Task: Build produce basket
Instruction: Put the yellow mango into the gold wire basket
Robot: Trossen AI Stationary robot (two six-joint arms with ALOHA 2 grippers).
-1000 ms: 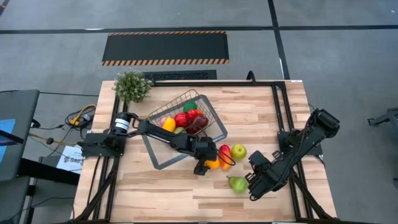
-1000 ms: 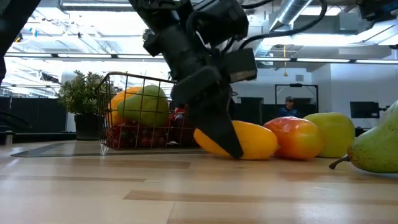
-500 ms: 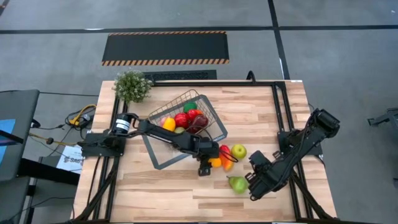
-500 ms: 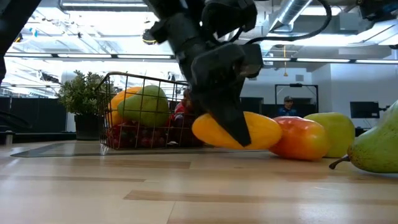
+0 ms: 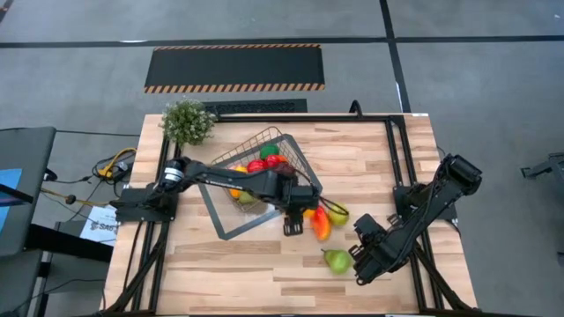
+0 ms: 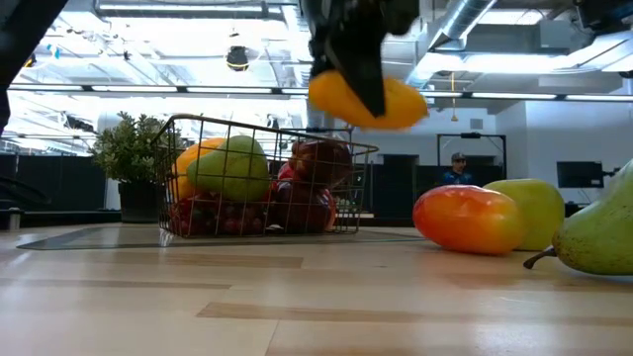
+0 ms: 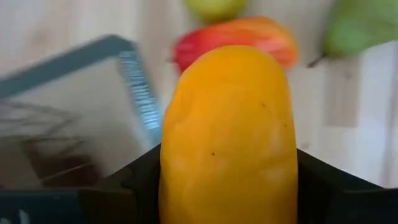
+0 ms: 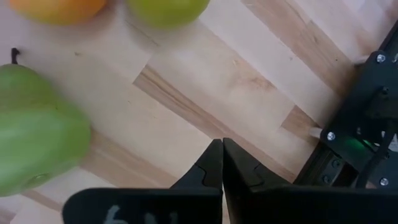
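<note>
My left gripper (image 5: 298,218) is shut on a yellow-orange produce piece (image 6: 368,102), held high in the air just right of the basket (image 5: 264,169). The wire basket holds several red, green and yellow pieces and stands on its grey tray (image 5: 231,220). A red-orange piece (image 5: 320,225), a green apple (image 5: 338,214) and a green pear (image 5: 336,261) lie on the table. My right gripper (image 8: 222,163) hovers shut just right of the pear, touching nothing. My left gripper pinches the yellow-orange piece by its two long sides (image 7: 180,162) between its two fingers (image 7: 140,183). The fingers come steeply from above and lie across the piece. The piece is lifted clear of the table, roughly level, above the height of the basket's rim.
A bushy potted plant (image 5: 187,121) stands at the table's far left corner. Black frame rails (image 5: 401,167) run along the table's right side, close to my right arm. Bare wood lies along the near edge (image 5: 264,282).
My left gripper has risen with the yellow-orange piece and rolled a little. The piece lay on the table beside the red-orange piece a second ago; now it hangs well clear, above the basket's rim height. The other pieces have stayed put.
</note>
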